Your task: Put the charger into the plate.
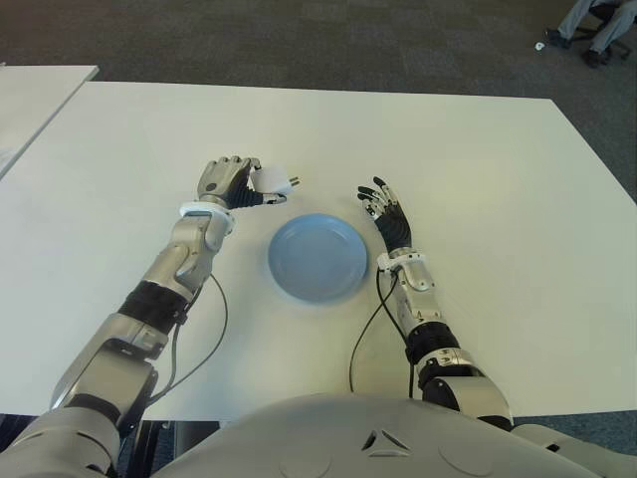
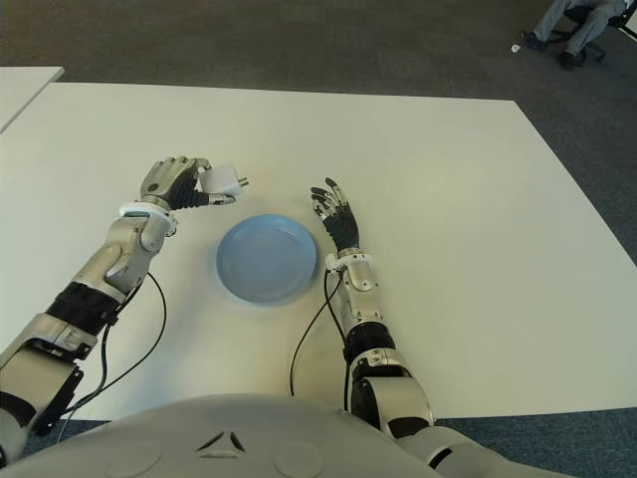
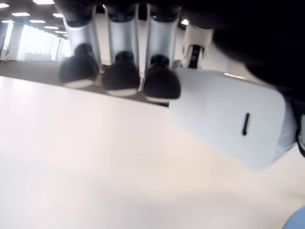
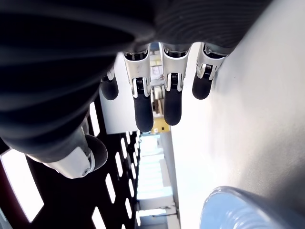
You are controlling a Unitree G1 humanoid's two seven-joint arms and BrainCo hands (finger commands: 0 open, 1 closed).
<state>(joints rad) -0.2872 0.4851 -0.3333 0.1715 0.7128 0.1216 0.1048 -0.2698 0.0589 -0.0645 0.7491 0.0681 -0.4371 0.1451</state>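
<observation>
Left hand: I pinch the charger, fingers curled round it, above the table just behind the plate's left rim
Plate: blue, between my hands
Right hand: fingers spread, just right of the plate
Cables: trail from both wrists

The silver-grey metal left hand has black rubber fingertips. The right hand is black-palmed. Thin black cables trail beside both silver forearms.
</observation>
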